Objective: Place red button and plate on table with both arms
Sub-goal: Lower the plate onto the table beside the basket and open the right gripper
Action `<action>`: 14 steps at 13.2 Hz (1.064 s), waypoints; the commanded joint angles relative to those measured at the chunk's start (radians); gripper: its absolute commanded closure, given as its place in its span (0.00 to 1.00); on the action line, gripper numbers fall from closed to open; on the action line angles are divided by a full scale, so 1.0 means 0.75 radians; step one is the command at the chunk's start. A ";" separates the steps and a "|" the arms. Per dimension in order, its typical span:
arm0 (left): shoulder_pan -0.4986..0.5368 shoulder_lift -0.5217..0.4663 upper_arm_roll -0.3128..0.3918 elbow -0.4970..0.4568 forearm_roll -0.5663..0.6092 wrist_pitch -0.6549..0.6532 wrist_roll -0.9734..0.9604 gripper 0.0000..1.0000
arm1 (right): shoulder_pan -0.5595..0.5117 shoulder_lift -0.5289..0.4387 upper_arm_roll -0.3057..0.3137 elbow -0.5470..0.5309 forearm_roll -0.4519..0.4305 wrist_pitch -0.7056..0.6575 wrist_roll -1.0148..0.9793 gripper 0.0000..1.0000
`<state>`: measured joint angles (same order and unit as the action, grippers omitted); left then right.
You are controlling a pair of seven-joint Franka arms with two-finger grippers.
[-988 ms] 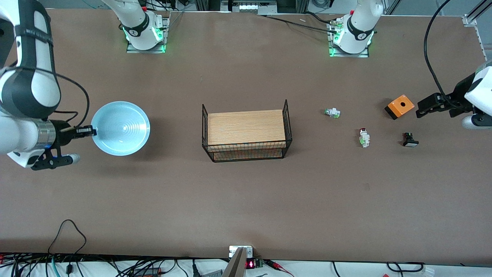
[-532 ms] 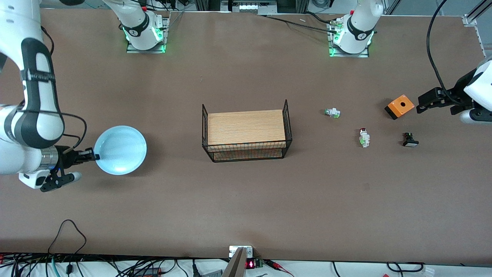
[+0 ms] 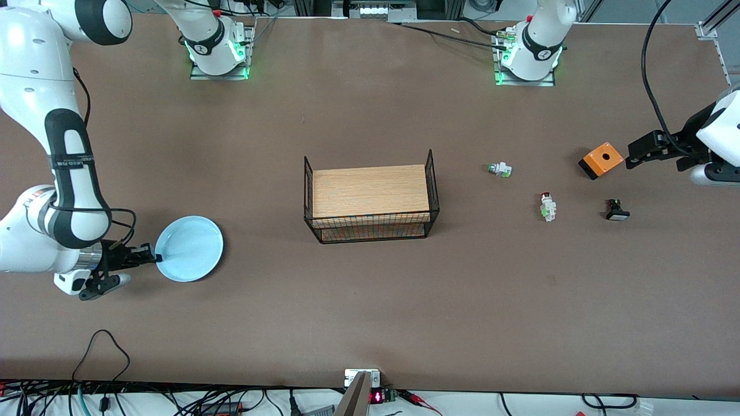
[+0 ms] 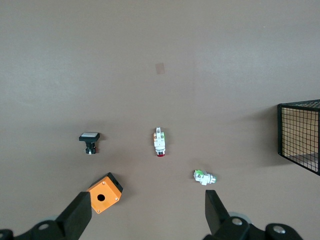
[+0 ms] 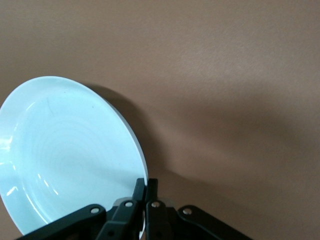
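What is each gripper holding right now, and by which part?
The right gripper holds the plate by its rim, jaws pinching the edge. The left gripper is open over the table, holding nothing.

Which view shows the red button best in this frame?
The left wrist view: the red button lies near mid-frame, its red cap and whitish body distinct, between the open left tool's fingers. The front view shows it smaller. The right wrist view shows none of it.

plate [image 3: 191,247] toward the right arm's end of the table [image 3: 370,312], red button [image 3: 547,207] toward the left arm's
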<state>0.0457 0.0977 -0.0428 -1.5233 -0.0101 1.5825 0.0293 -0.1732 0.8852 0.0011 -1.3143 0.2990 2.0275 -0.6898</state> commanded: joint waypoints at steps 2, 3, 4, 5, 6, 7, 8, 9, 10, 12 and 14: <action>0.009 -0.024 0.002 -0.010 -0.032 -0.024 0.035 0.00 | -0.023 0.047 0.029 0.016 0.027 0.080 -0.058 0.97; 0.009 -0.024 0.002 -0.010 -0.032 -0.034 0.035 0.00 | -0.021 0.053 0.029 0.016 0.027 0.090 -0.058 0.95; 0.011 -0.024 0.000 -0.010 -0.032 -0.038 0.035 0.00 | -0.017 0.051 0.029 0.018 0.025 0.086 -0.048 0.81; 0.011 -0.026 0.000 -0.008 -0.032 -0.038 0.035 0.00 | -0.017 0.045 0.031 0.018 0.025 0.078 -0.058 0.67; 0.009 -0.024 0.000 -0.008 -0.032 -0.038 0.035 0.00 | -0.017 0.039 0.031 0.018 0.025 0.072 -0.058 0.46; 0.011 -0.024 -0.002 -0.008 -0.032 -0.038 0.035 0.00 | -0.015 0.035 0.031 0.018 0.021 0.072 -0.060 0.31; 0.009 -0.026 -0.004 -0.008 -0.032 -0.038 0.035 0.00 | -0.015 0.027 0.031 0.018 0.017 0.068 -0.074 0.00; 0.007 -0.026 -0.008 -0.008 -0.032 -0.038 0.035 0.00 | -0.025 0.024 0.031 0.012 0.016 0.062 -0.167 0.00; 0.000 -0.026 -0.010 -0.008 -0.030 -0.038 0.033 0.00 | -0.037 0.026 0.033 0.004 0.035 0.078 -0.274 0.00; 0.000 -0.026 -0.006 -0.002 -0.032 -0.038 0.033 0.00 | -0.035 0.020 0.031 0.004 0.049 0.062 -0.283 0.00; 0.013 -0.026 0.006 -0.002 -0.032 -0.036 0.033 0.00 | 0.018 -0.041 0.029 0.012 0.009 0.060 -0.277 0.00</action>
<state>0.0449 0.0966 -0.0487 -1.5222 -0.0103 1.5669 0.0293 -0.1849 0.9028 0.0138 -1.3012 0.3115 2.0784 -0.8812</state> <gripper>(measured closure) 0.000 0.004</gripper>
